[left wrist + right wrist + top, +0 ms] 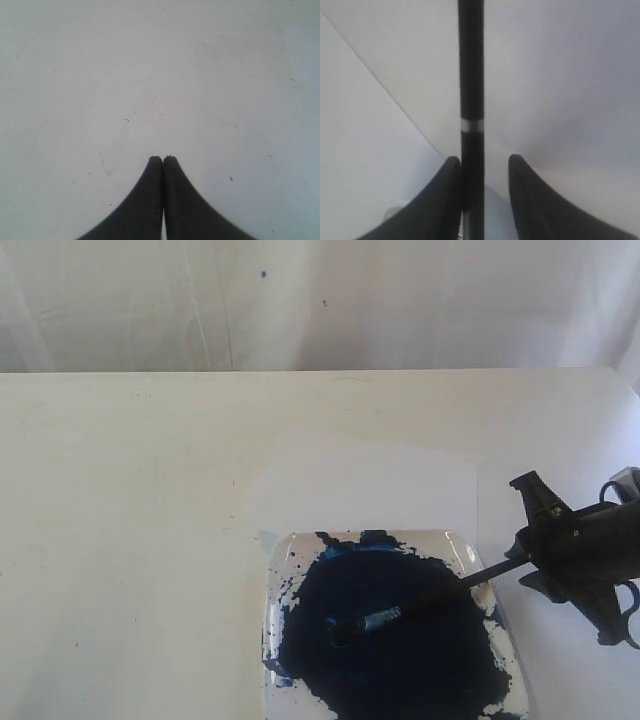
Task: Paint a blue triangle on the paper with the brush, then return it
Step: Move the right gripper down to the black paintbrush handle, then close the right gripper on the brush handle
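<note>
While brush [383,618] tip rests in tray [285,560], right end effector [484,158] released around handle, left end effector [163,159] clenched.

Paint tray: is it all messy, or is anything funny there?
Yes: blue paint is smeared raggedly almost to the rim of the tray. The brush lies tip-down in it, its handle poking over the right edge between the open right claw.

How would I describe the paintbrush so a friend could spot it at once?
On the cream table, find the clear tray holding a dark blue paint pool. The brush lies slanted across that pool, its handle reaching out to the right gripper. It is the only long thin black stick there, with a silver ferrule near its tip.
</note>
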### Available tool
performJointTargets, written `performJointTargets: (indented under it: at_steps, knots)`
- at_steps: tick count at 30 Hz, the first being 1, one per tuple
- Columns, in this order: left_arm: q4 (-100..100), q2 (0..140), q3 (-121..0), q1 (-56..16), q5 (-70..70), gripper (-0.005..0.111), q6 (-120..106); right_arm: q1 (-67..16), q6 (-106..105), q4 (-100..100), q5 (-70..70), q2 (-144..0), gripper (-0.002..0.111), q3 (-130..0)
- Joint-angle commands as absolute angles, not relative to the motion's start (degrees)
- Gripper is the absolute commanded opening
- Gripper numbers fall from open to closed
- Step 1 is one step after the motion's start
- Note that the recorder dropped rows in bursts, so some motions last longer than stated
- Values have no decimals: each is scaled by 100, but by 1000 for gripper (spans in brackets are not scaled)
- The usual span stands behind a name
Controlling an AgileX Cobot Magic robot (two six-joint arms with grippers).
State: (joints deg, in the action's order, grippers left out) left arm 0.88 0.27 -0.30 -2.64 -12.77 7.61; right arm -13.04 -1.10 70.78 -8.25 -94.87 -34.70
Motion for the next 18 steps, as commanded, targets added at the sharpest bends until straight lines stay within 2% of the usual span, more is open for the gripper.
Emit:
performJointTargets:
  at_steps: [1, 13, 18]
  knots:
    - [72, 0, 0, -290, -1289, 0, 759, -1308, -179, 7092, -815, -9492, 31, -3533]
    - [72, 0, 0, -290, -1289, 0, 759, -1308, -168, 7092, -769, -9492, 31, -3611]
    - [70, 0, 0, -301, -1289, 0, 759, -1308, -131, 7092, -791, -9492, 22, -3611]
